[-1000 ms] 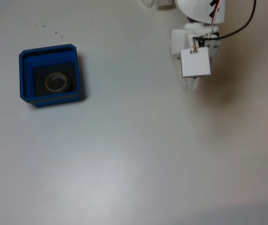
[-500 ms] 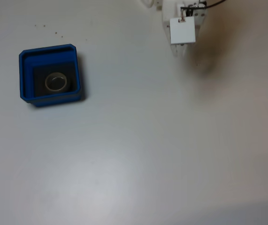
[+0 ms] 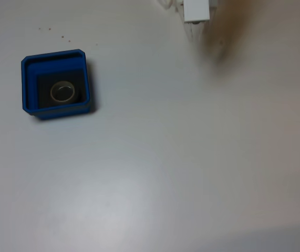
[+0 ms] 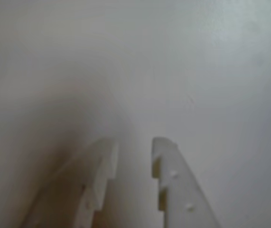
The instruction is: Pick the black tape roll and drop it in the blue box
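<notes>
The blue box [image 3: 55,54] sits at the left of the white table in the fixed view. Flat on its dark floor lies the black tape roll [image 3: 52,93], its pale core showing as a ring. My gripper [image 3: 195,32] is far from the box, at the top edge of that view, with only its white lower part showing. In the wrist view the gripper [image 4: 134,145] points at bare table. Its two white fingers [image 4: 173,180] stand a little apart, so it is open, and nothing is held between them.
A few small dark specks [image 3: 55,31] lie on the table above the box. The gripper throws a soft shadow [image 3: 223,42] to its right. The white table [image 3: 181,157] stretches wide to the right of and below the box.
The arm has drawn back toward the top edge of the fixed view, with less of it showing now. The box and the tape roll inside it have not moved.
</notes>
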{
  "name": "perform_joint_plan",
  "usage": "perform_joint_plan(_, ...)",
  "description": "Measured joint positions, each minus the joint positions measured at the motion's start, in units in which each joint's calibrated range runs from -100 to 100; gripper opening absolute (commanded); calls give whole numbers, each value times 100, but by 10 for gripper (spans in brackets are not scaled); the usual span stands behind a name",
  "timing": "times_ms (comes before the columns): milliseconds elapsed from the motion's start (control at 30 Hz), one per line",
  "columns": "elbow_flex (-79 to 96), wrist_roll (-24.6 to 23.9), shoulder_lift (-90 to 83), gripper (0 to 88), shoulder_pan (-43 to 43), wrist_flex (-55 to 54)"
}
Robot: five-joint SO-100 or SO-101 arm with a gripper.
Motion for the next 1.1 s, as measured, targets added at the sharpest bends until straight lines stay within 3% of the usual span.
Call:
perform_joint_plan(667, 2700, 0, -3099, 9, 0, 0)
perform_joint_plan(1100, 3085, 0, -3565, 9, 0, 0)
